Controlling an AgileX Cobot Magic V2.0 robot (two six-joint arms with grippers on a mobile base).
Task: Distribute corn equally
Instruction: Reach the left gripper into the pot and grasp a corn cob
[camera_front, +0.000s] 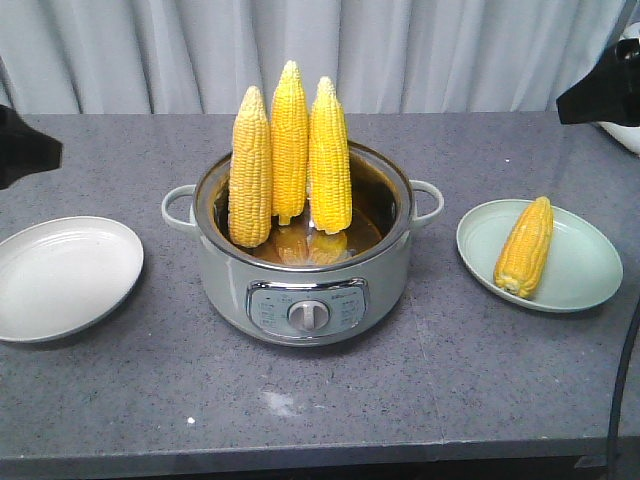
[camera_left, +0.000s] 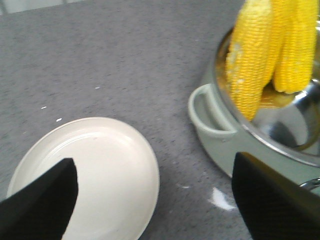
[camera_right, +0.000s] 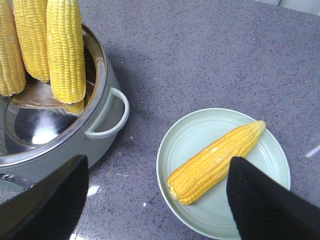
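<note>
Pot (camera_front: 228, 285) holds three cobs (camera_front: 290, 140) upright; fourth cob (camera_front: 525, 248) on green plate (camera_front: 588, 268); left gripper (camera_left: 154, 172), right gripper (camera_right: 159, 167) wide.

Kitchen-style mockup: grey countertop (camera_front: 450, 390), elec. cooker (camera_front: 225, 280), plates (camera_front: 60, 280), curtain (camera_front: 450, 50) bkgd.

The left gripper (camera_left: 154, 167) has two matte black fingers (camera_left: 40, 205), broad wedges with angular tips whose faces carry a fine cross-hatched texture. The right gripper (camera_right: 159, 160) has fingers (camera_right: 272, 200) of the same black and the same woven-looking grain. In the front view the left arm (camera_front: 25, 148) and right arm (camera_front: 598, 92) appear as angular black masses at the frame edges, and a thin black cable (camera_front: 622, 390) lies along the right margin.
</note>
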